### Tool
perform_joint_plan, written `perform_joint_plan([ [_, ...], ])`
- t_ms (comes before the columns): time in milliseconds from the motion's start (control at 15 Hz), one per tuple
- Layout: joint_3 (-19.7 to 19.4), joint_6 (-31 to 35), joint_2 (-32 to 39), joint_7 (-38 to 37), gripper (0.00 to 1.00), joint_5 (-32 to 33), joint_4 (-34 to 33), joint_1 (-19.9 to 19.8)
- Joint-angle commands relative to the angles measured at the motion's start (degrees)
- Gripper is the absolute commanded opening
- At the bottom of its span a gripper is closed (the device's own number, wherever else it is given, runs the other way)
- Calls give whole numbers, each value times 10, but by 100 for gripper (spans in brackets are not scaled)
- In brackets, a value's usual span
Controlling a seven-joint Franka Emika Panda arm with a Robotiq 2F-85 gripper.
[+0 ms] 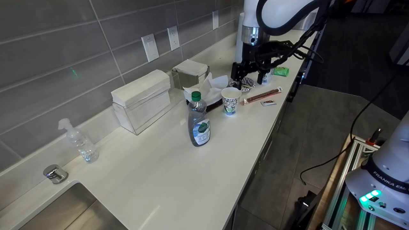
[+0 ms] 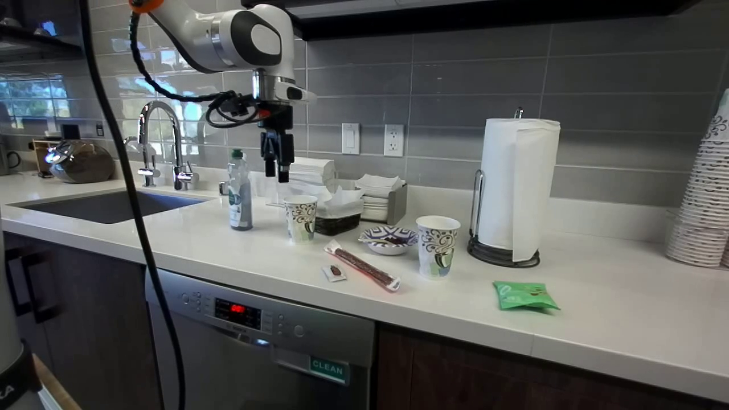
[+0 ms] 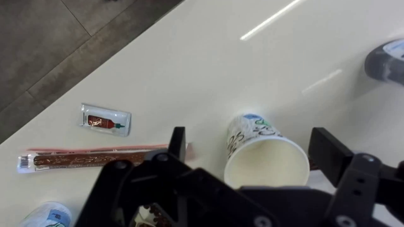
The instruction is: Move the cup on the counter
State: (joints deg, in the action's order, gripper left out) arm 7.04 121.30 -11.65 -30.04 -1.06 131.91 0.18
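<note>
**Cropped and Covered**

In the wrist view, the end effector (image 3: 249,148) hides part of the wrapped stick (image 3: 82,160); the right edge cuts off the soap bottle (image 3: 385,65). In an exterior view, the bottom edge crops the sink (image 1: 72,204), the right edge the robot's base (image 1: 386,179).

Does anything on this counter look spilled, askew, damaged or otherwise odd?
No spill or damage shows; the cup by the soap bottle stands upright. Only the white paper looks untidy, flaring unevenly above the dark container, though it may just be a liner.
</note>
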Motion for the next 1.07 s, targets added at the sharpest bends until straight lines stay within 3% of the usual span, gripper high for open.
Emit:
perform_joint_plan([
  [0, -10, 29, 24, 1, 100, 3, -12, -3],
  [800, -37, 109, 85, 19, 100, -30, -16, -2],
  [867, -39, 116, 90, 24, 97, -35, -17, -2],
  [933, -41, 126, 93, 26, 82, -35, -16, -1],
  [1000, -42, 132, 97, 28, 80, -36, -17, -1],
])
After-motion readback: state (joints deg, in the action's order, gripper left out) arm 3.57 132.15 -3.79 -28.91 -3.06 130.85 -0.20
